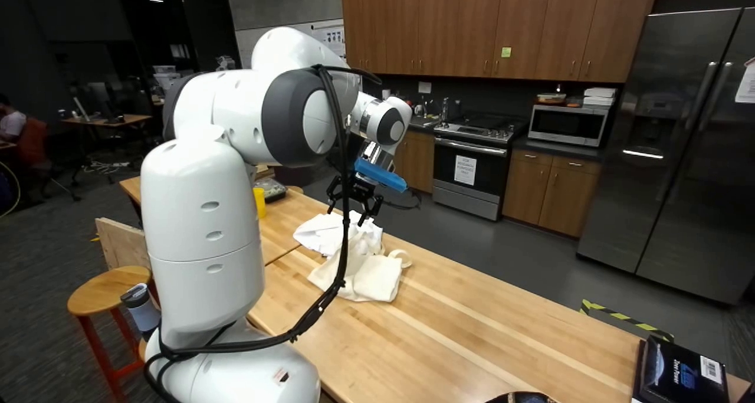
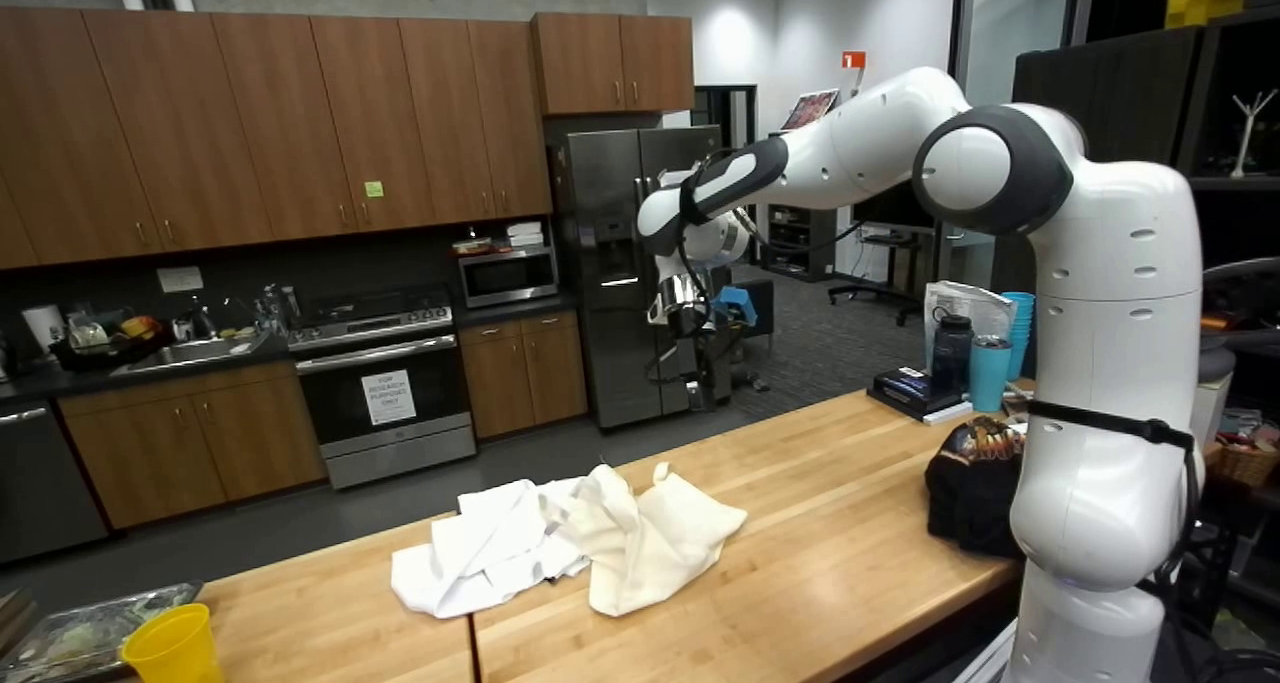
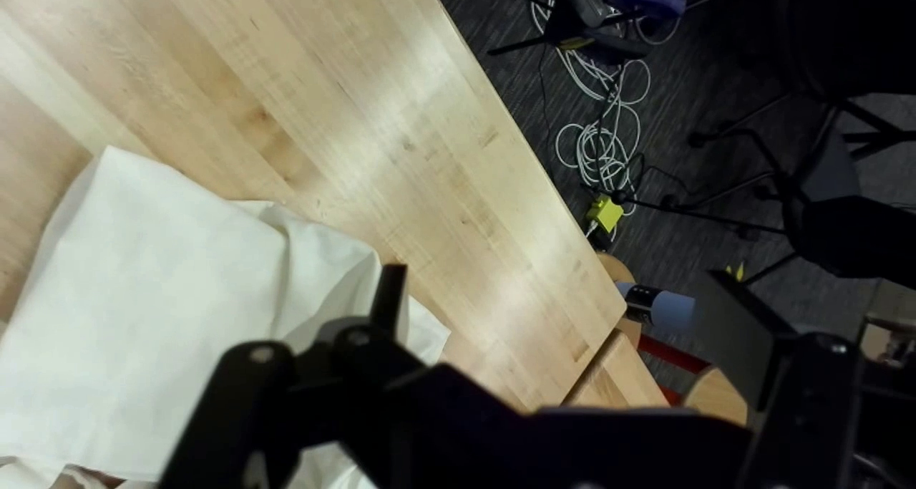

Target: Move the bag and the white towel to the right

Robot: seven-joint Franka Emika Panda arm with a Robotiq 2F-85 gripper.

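Nearest the lens of the wrist view, the black gripper (image 3: 562, 306) was seen with its two fingers (image 3: 390, 296) spread far apart, a stretch of wooden table (image 3: 501, 288) being framed between them. Pale cloth (image 3: 157, 296) was partly hidden behind the gripper; whether it was all one piece could not be told from there. In an exterior view, the gripper (image 2: 708, 395) was held above the two cloths and apart from them. On the table, the bag (image 2: 655, 543), a cream tote, was spread in soft folds, and against its left side, as pictured, the white towel (image 2: 475, 553) was laid, touching it. Part of the seam (image 2: 474, 653) between two tabletops was covered by the towel. In an exterior view, a loop handle (image 1: 406, 256) was seen sticking out past the bag's folded edge. Toward an end of the table, a yellow cup (image 2: 172, 651) was set just beside a clear-covered tray (image 2: 95, 628). Near the opposite end, a black box (image 2: 906, 393), a dark bottle (image 2: 952, 358) and a blue tumbler (image 2: 991, 375) were grouped close together.
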